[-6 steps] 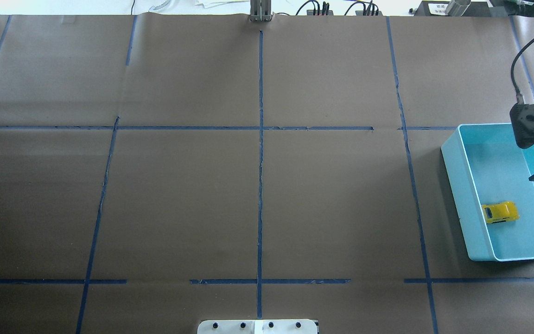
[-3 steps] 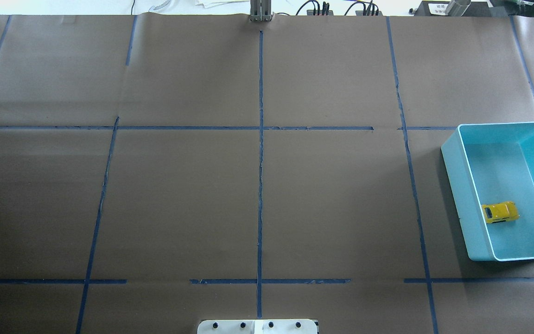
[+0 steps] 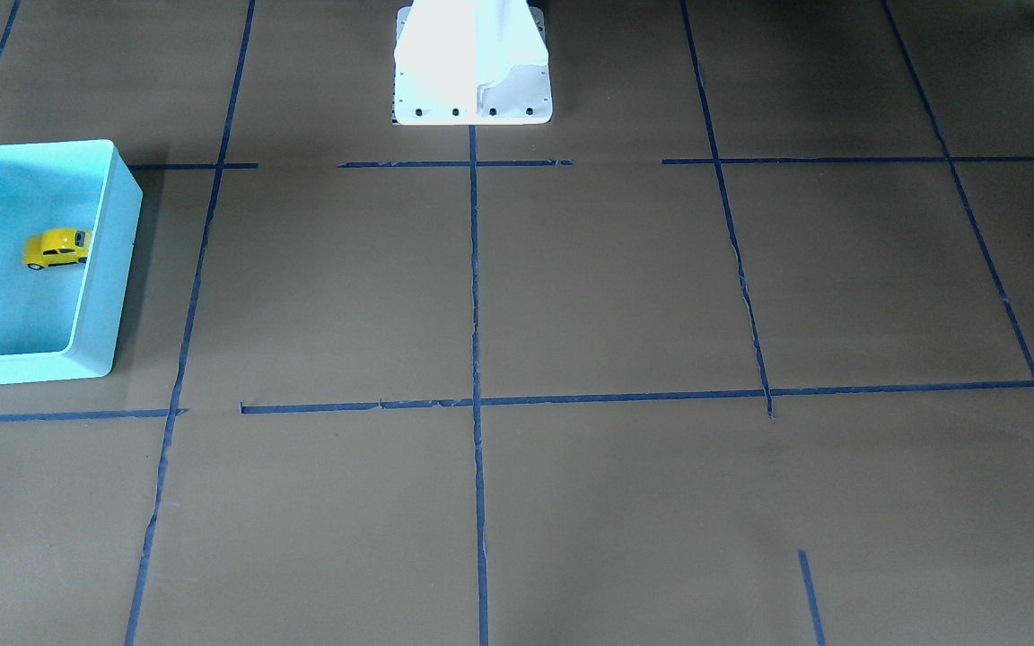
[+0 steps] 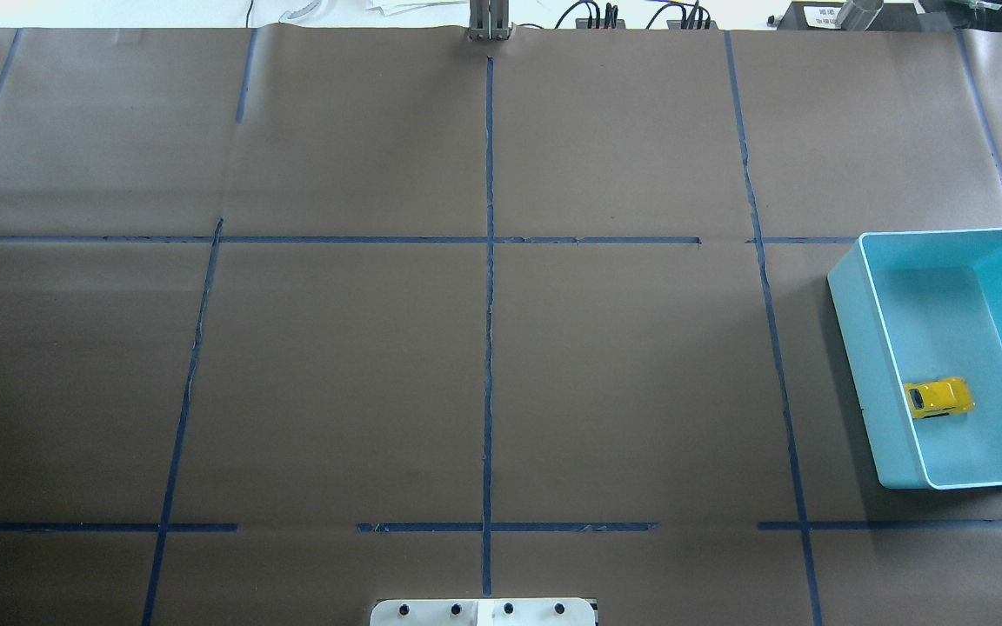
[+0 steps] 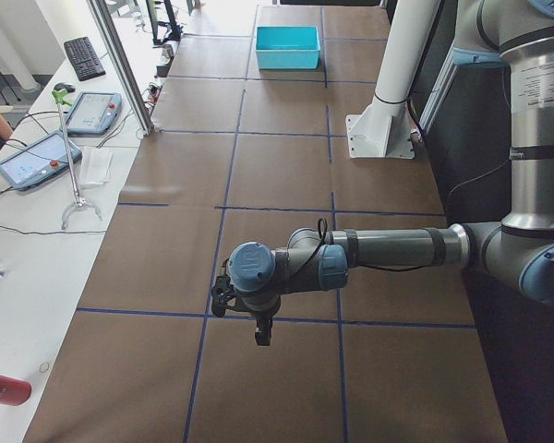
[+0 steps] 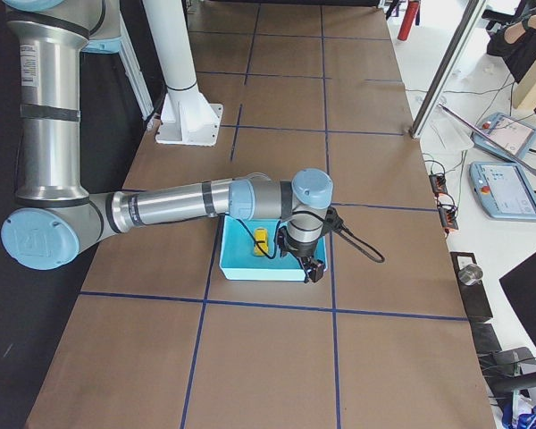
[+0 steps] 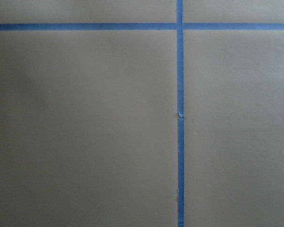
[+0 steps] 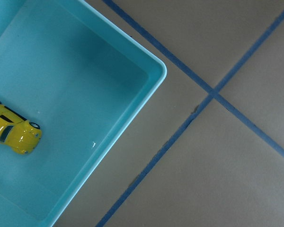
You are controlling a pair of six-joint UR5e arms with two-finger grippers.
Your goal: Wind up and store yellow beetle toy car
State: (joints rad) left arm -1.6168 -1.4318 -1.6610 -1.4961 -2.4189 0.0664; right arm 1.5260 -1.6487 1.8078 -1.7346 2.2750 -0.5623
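Observation:
The yellow beetle toy car (image 4: 938, 398) sits on its wheels on the floor of the turquoise bin (image 4: 849, 348), near the bin's left wall. It also shows in the front view as the car (image 3: 56, 248) inside the bin (image 3: 109, 269), and at the right wrist view's left edge (image 8: 14, 132). My right gripper (image 6: 313, 268) shows only in the right side view. It hangs over the bin's (image 6: 259, 271) outer corner, apart from the car (image 6: 261, 239); I cannot tell its state. My left gripper (image 5: 261, 334) points down over bare table, far from the bin (image 5: 286, 46); its state is unclear too.
Brown paper with blue tape lines (image 4: 488, 304) covers the table. The white robot base (image 4: 484, 613) stands at the near edge. Beyond the far edge are tablets (image 5: 37, 157), a keyboard (image 5: 83, 57) and cables (image 4: 605, 16).
One second ago the right gripper hung over the bin's right side in the overhead view; it has since left that view. The car and bin have not moved.

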